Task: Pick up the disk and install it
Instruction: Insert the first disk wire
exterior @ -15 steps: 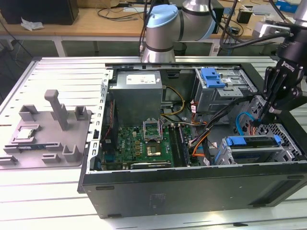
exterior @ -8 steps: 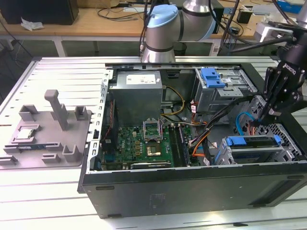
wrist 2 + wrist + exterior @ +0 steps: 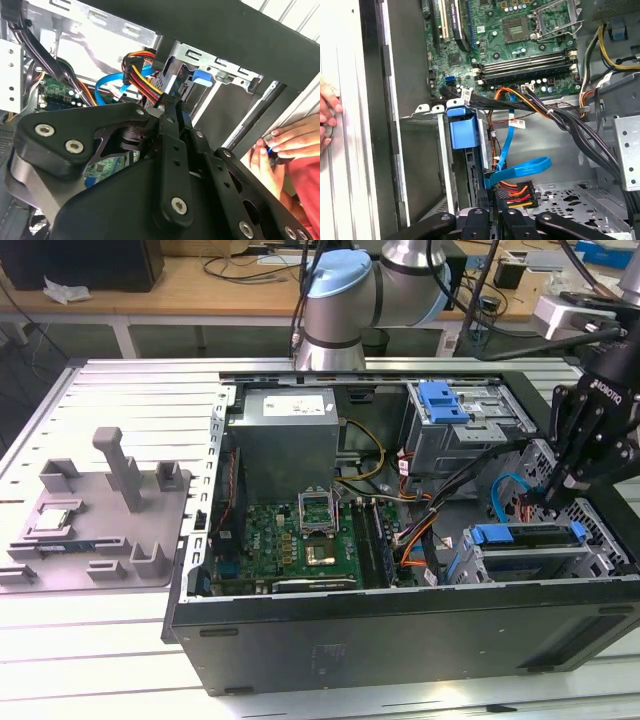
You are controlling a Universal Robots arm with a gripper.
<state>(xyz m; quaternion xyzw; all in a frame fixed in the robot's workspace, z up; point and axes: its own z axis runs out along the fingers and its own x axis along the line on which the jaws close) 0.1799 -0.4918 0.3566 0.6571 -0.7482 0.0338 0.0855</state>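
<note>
While the disk (image 3: 525,536) is seen just under the gripper (image 3: 553,496), it is best pressed squarely, the cables (image 3: 517,192) beside kept clear; the gripper is nearly closed.

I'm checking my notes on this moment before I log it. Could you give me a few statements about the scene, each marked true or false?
1. The computer case lies open, with its motherboard exposed. True.
2. The end effector hovers over the grey fixture. False: it is inside the case, at the exterior view's right, by the drive cage.
3. A person's hand is at the case's outer edge. True.
4. The grey fixture stands to the exterior view's right of the case. False: it stands to the left.
5. A blue carrier frame lies on the grey fixture. False: it sits in the drive cage.
</note>
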